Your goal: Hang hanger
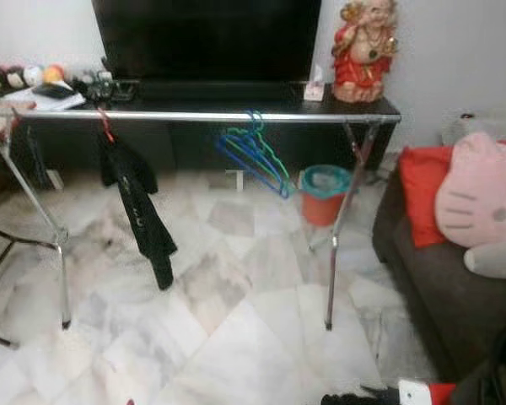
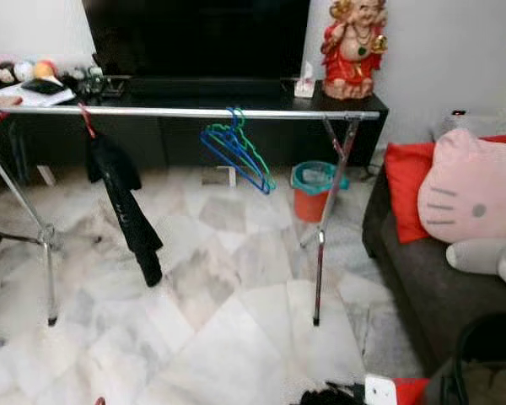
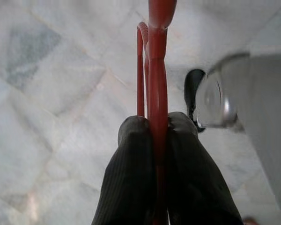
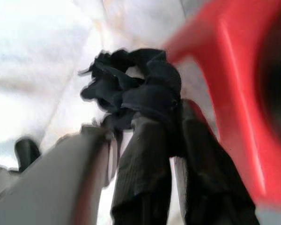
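Left gripper (image 3: 154,136) was clenched on a thin red plastic hanger (image 3: 155,70), its long axis running straight out beyond the fingertips, low over the marble floor (image 3: 47,93). Right gripper (image 4: 171,136) pinched a crumpled black garment (image 4: 140,89). The silver metal clothes rail (image 1: 194,116) stood far ahead and higher, with bare bar between the hanging black garment (image 1: 139,202) and the blue-green hangers (image 1: 257,152); judged a raise and forward reach by the left arm.

Two long black fingers (image 3: 136,173) with a fine ribbed texture and rounded tips were seen on the left gripper (image 3: 158,124). The right gripper (image 4: 171,126) was shown with similar dark, ribbed fingers (image 4: 143,173), though blur made detail uncertain. A smooth silver-grey limb casing (image 3: 253,117) was visible alongside.
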You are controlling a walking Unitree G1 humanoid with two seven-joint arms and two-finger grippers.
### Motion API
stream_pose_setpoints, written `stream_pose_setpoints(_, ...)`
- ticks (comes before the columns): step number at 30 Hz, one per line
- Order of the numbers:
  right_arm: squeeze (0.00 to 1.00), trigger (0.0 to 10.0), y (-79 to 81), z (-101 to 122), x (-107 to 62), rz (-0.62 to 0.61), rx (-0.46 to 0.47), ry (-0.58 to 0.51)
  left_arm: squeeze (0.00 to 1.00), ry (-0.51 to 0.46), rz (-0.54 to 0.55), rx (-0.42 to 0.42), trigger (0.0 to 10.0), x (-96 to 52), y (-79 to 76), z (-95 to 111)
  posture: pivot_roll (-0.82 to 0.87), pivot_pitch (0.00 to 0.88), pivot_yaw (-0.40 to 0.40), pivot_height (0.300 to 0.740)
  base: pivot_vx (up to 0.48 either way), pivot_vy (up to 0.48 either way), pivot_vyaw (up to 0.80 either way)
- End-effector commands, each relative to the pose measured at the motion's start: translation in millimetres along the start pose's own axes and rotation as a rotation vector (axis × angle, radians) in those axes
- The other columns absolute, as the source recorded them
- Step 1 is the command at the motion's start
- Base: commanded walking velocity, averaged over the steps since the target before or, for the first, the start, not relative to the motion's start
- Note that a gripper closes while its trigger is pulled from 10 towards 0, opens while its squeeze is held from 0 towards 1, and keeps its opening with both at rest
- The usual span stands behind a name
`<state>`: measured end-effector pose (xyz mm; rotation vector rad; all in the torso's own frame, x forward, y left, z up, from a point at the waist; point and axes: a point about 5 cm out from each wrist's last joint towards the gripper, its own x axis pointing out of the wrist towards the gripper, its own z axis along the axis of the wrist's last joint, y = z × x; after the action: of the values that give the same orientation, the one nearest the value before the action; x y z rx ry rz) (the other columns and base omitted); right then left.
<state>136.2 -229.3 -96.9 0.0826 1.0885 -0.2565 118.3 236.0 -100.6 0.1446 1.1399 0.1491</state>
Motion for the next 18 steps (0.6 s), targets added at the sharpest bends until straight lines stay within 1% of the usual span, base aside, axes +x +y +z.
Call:
stream_pose_setpoints(1, 0.00, 10.0, -6.5, 9.3, 0.3, -0.018, 0.001, -0.031, 0.00, -0.017, -0.008, 0.000, 10.0, 0.9, -3.9, 6.4, -0.01, 0.000, -0.060, 0.740, 0.000, 0.000, 0.00)
stream_pose_setpoints(9, 0.00, 10.0, -6.2, 9.5, 0.3, -0.016, 0.003, -0.033, 0.00, -0.017, -0.009, 0.000, 10.0, 1.0, -3.9, 6.5, -0.01, 0.000, -0.060, 0.740, 0.000, 0.000, 0.00)
stream_pose_setpoints(18, 0.00, 10.0, -5.5, 10.3, 0.4, -0.010, 0.005, -0.041, 0.00, -0.016, -0.007, 0.001, 10.0, 1.0, -3.5, 6.5, -0.01, 0.000, -0.059, 0.740, 0.000, 0.302, 0.00)
